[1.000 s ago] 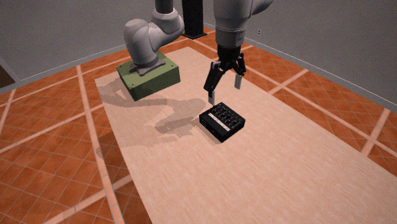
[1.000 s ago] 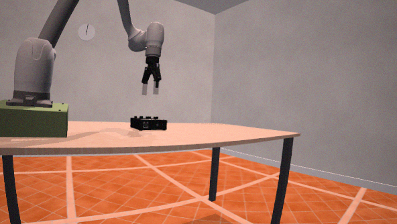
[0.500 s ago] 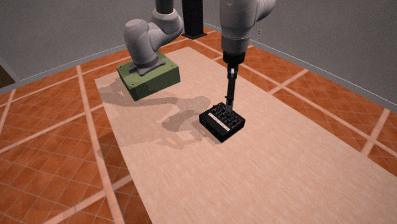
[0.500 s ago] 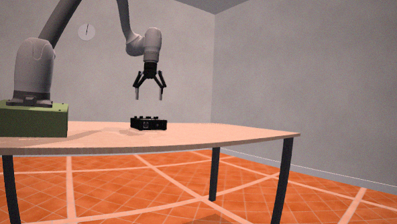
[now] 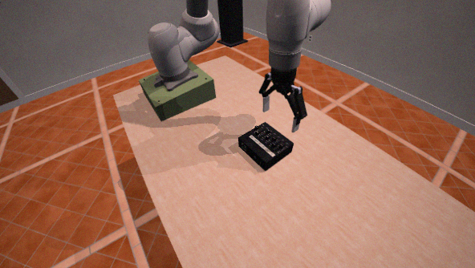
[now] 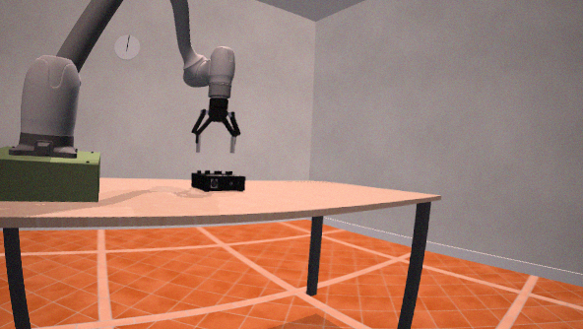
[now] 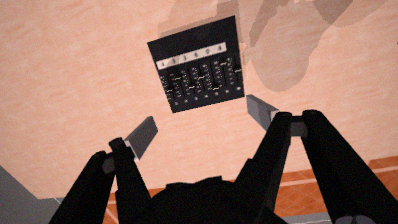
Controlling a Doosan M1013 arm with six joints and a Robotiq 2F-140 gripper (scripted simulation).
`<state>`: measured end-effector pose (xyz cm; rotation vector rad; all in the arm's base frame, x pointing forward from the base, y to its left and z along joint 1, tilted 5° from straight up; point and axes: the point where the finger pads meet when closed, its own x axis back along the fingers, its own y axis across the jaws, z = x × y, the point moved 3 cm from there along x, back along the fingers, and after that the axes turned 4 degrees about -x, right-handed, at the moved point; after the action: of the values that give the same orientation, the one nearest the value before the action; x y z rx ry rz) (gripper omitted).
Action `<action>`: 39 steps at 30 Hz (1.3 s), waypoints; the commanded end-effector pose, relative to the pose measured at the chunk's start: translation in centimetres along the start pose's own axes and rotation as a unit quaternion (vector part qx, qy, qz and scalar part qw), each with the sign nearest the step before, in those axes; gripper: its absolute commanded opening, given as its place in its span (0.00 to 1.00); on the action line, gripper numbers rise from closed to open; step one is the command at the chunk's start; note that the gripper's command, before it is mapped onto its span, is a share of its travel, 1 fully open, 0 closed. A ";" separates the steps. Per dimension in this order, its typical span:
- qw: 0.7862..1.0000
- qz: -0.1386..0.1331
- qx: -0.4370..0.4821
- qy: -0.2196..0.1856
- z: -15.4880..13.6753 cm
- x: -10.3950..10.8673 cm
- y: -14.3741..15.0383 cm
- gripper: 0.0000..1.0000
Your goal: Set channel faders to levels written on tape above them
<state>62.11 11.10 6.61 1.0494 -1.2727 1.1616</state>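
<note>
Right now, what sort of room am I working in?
Probably a bare test room: plain grey walls, orange tiled floor, a wall clock, and one wooden table holding the lighting desk.

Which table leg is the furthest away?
The middle dark table leg: its foot shows on the floor; the outer two legs run off the bottom.

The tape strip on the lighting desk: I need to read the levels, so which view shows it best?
The wrist view: the tape strip faces the camera above the faders, though its digits stay blurry. The top view shows it as a thin pale line. The exterior view shows only the desk's side.
</note>
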 end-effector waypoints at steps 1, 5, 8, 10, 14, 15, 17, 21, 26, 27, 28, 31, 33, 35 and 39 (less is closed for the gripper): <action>0.994 -0.017 0.106 -0.034 0.0 -0.5 0.1 1.00; 0.991 -0.019 0.124 -0.040 0.0 -0.5 0.1 1.00; 0.991 -0.019 0.124 -0.040 0.0 -0.5 0.1 1.00; 0.991 -0.019 0.124 -0.040 0.0 -0.5 0.1 1.00; 0.991 -0.019 0.124 -0.040 0.0 -0.5 0.1 1.00; 0.991 -0.019 0.124 -0.040 0.0 -0.5 0.1 1.00; 0.991 -0.019 0.124 -0.040 0.0 -0.5 0.1 1.00; 0.991 -0.019 0.124 -0.040 0.0 -0.5 0.1 1.00; 0.991 -0.019 0.124 -0.040 0.0 -0.5 0.1 1.00; 0.991 -0.019 0.124 -0.040 0.0 -0.5 0.1 1.00; 0.991 -0.019 0.124 -0.040 0.0 -0.5 0.1 1.00; 0.991 -0.019 0.124 -0.040 0.0 -0.5 0.1 1.00; 0.991 -0.019 0.124 -0.040 0.0 -0.5 0.1 1.00; 0.991 -0.019 0.124 -0.040 0.0 -0.5 0.1 1.00; 0.991 -0.019 0.124 -0.040 0.0 -0.5 0.1 1.00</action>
<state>61.79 11.13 6.04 1.3076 -1.1789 1.2903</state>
